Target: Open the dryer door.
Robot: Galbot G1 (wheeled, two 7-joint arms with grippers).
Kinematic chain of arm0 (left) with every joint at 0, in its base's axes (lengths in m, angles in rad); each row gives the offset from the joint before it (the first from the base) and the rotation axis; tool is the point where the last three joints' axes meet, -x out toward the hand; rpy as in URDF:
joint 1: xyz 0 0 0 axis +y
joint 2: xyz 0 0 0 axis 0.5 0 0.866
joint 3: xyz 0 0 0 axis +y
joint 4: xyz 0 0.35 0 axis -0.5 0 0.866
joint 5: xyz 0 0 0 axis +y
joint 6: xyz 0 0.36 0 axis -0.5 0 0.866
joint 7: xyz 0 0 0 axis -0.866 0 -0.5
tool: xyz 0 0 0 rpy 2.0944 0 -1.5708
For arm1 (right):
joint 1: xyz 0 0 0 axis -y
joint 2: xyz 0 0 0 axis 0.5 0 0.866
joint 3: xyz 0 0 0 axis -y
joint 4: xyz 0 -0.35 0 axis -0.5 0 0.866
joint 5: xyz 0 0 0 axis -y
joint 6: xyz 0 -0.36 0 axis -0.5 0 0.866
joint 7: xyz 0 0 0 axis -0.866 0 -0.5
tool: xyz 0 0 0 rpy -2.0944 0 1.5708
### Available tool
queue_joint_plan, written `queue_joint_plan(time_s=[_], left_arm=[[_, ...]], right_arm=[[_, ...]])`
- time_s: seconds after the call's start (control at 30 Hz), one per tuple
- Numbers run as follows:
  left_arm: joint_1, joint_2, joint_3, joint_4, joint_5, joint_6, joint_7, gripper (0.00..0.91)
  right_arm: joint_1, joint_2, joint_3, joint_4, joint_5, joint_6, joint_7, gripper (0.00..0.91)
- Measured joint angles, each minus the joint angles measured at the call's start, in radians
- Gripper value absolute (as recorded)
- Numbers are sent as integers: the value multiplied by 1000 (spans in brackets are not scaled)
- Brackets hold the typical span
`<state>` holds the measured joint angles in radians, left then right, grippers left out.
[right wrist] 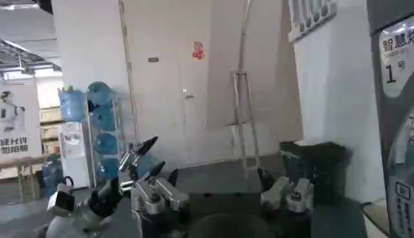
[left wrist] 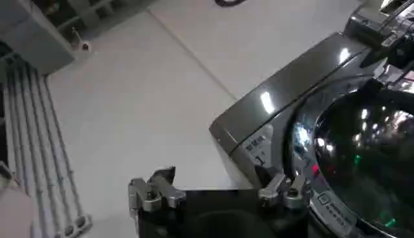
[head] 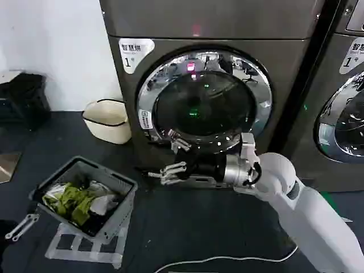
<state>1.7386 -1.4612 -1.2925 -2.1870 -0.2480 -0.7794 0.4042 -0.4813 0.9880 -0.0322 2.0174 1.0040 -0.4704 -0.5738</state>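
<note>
Chrome-ringed dryer door (head: 203,102): you find it at upper centre of the head view, shut flat against the dryer (head: 170,23), dark glass inside the ring.

Right claw (head: 152,174): centre frame, just below the door's lower rim, reaching toward the left of the frame; its fingers stand parted and hold nothing.

Left claw (head: 21,226): lower left edge of the head view, beside the grey basket (head: 119,206) of laundry; its fingers are spread wide in the left wrist view, empty.

Cream tub (head: 108,120): on the floor left of the dryer.

Neighbouring machine (head: 341,96): right edge.
</note>
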Motion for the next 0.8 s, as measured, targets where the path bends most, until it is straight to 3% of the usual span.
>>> queue_joint_plan(time_s=[0.23,0.47,0.67,0.8], left_arm=[[0,-1,0,2,0,-4,1,907],[-2,-1,6,3,6,-6,2,907],[-5,1,12,3,10,-6,4,907],[-5,1,14,3,13,-6,4,907]], right_arm=[[-51,4,49,9,-120,15,-37,907],[-129,2,129,-9,-221,94,-38,907],[-185,-15,178,-36,-281,183,17,907],[-205,-15,182,-44,-302,211,81,907]])
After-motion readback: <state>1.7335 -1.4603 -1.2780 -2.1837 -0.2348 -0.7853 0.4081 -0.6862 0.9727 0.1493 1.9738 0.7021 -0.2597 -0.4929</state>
